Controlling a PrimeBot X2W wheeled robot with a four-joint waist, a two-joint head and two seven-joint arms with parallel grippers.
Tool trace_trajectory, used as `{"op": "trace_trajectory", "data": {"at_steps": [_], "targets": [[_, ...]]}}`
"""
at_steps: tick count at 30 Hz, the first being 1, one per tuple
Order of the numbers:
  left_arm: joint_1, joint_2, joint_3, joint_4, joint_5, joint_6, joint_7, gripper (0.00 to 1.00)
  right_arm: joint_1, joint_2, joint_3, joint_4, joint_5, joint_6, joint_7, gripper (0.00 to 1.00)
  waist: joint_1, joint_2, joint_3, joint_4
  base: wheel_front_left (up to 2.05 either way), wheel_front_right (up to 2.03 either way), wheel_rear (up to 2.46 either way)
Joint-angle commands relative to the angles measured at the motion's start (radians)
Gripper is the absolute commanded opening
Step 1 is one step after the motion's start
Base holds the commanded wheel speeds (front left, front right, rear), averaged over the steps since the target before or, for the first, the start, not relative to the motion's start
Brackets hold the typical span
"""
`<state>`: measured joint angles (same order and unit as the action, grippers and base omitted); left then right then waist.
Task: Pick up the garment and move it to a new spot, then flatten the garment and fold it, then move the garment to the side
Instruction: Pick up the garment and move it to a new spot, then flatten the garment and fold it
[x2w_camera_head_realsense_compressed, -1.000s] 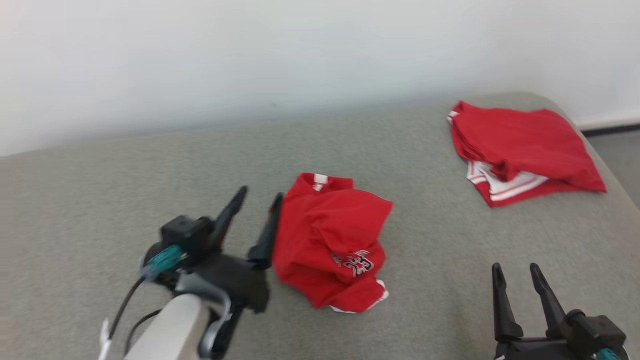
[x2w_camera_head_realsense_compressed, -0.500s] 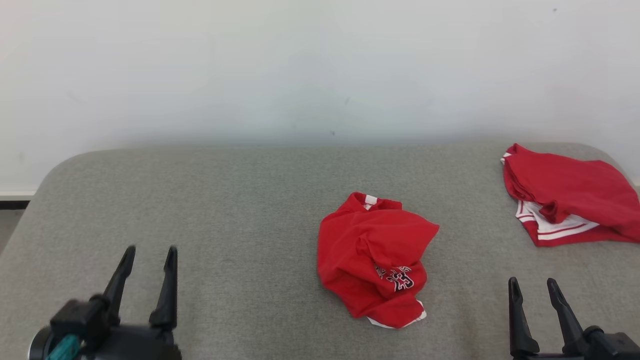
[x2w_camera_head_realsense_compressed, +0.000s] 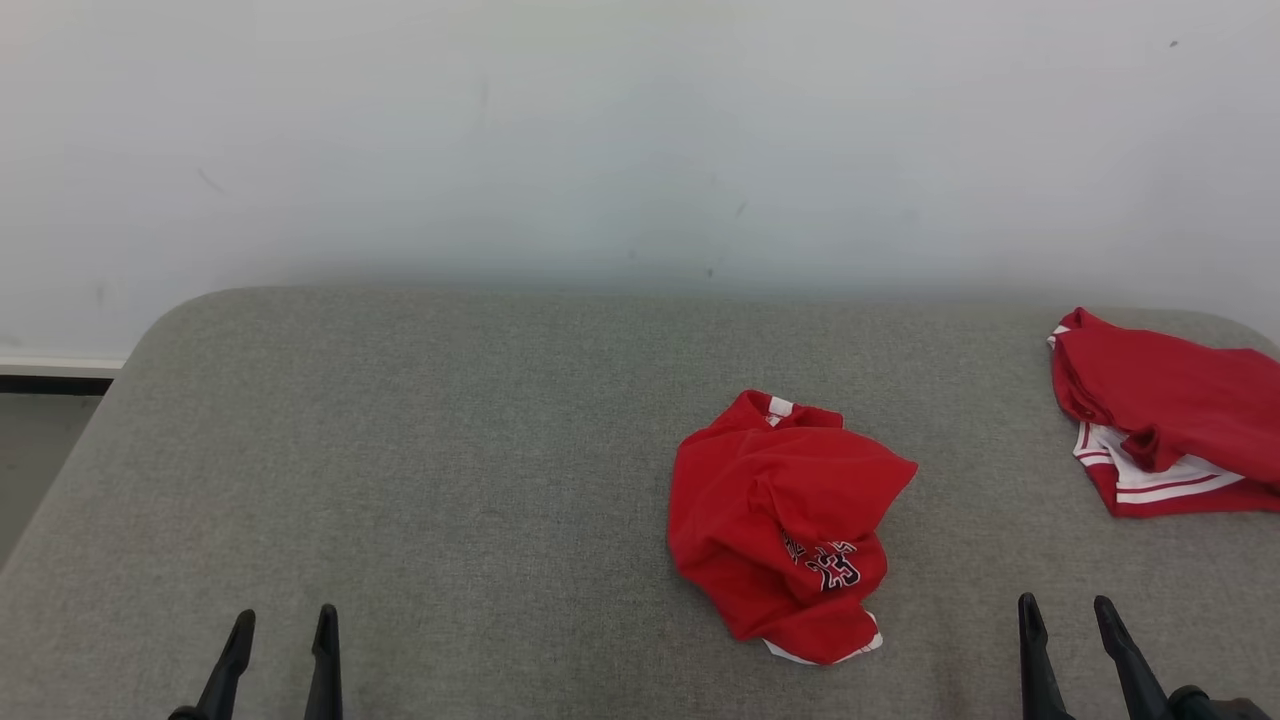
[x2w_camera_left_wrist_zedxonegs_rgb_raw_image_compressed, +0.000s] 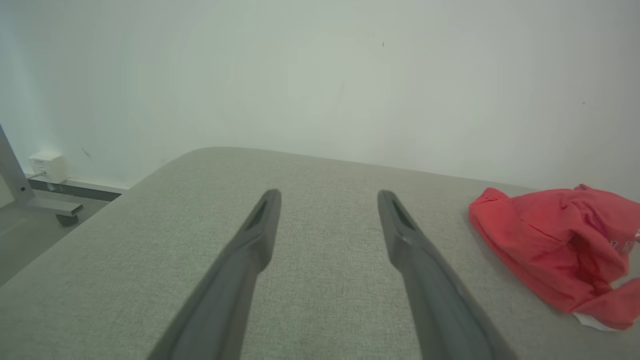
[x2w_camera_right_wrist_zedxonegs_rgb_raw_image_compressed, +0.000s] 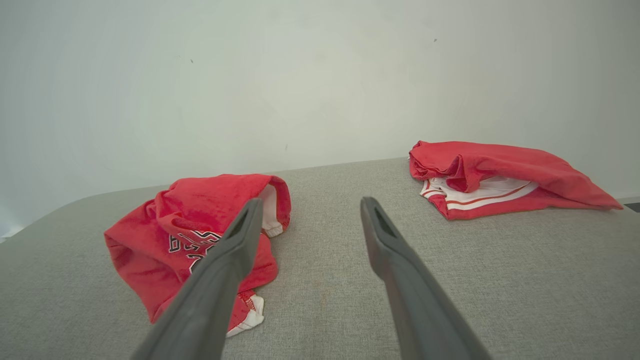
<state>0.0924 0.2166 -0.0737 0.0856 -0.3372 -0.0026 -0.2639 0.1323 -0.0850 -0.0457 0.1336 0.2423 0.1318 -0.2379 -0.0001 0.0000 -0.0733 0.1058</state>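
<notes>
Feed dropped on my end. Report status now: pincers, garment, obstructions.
Left pincer open, empty. Right pincer open, empty. Crumpled red garment on grey pad, untouched. Folded red garment far right, apart, not in the way.

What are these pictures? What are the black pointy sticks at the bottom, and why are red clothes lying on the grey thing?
Those sticks are a robot's fingers. It has two arms, and each ends in a pincer called a gripper. One picture comes from a camera on its head, looking down: the left gripper is at the lower left and the right gripper at the lower right. The other two pictures come from small cameras on its wrists, looking along the fingers. On the grey padded surface lie a crumpled red garment with printed lettering, and a second red garment with white stripes, far to the right. Both grippers are open and hold nothing.
</notes>
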Motion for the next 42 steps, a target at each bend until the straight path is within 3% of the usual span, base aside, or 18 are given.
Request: {"op": "trace_trajectory", "data": {"at_steps": [1,17,26,36,38,42], "targets": [[0.007,-0.009,0.011,0.010,0.022,-0.016,0.000,1.00,0.010,-0.004,0.003,0.000,0.003,-0.002,-0.001,1.00,0.0001,0.0000,0.003,0.002,0.00,0.00,0.00],[-0.044,-0.078,0.030,0.053,0.092,-0.086,0.000,1.00,-0.088,-0.038,0.041,0.083,0.014,-0.002,0.011,1.00,0.0001,0.0000,0.019,0.039,0.00,0.00,0.00],[-0.068,-0.102,0.019,0.083,0.110,-0.111,0.000,1.00,-0.254,-0.080,0.094,0.273,0.038,-0.002,0.021,1.00,0.0001,0.0000,0.042,0.129,0.00,0.00,0.00],[-0.089,-0.110,0.015,0.106,0.114,-0.121,0.000,1.00,-0.410,-0.090,0.125,0.527,0.142,-0.002,0.002,1.00,0.0001,0.0000,0.084,0.212,0.00,0.00,0.00],[-0.093,-0.111,0.016,0.110,0.115,-0.123,0.000,1.00,-0.444,-0.096,0.143,0.557,0.158,-0.002,-0.004,0.00,0.0001,0.0000,0.088,0.215,0.00,0.00,0.00],[-0.098,-0.112,0.019,0.123,0.119,-0.125,0.000,1.00,-0.503,-0.107,0.175,0.589,0.179,-0.002,-0.019,0.00,0.0001,0.0000,0.079,0.213,0.00,0.00,0.00]]}}
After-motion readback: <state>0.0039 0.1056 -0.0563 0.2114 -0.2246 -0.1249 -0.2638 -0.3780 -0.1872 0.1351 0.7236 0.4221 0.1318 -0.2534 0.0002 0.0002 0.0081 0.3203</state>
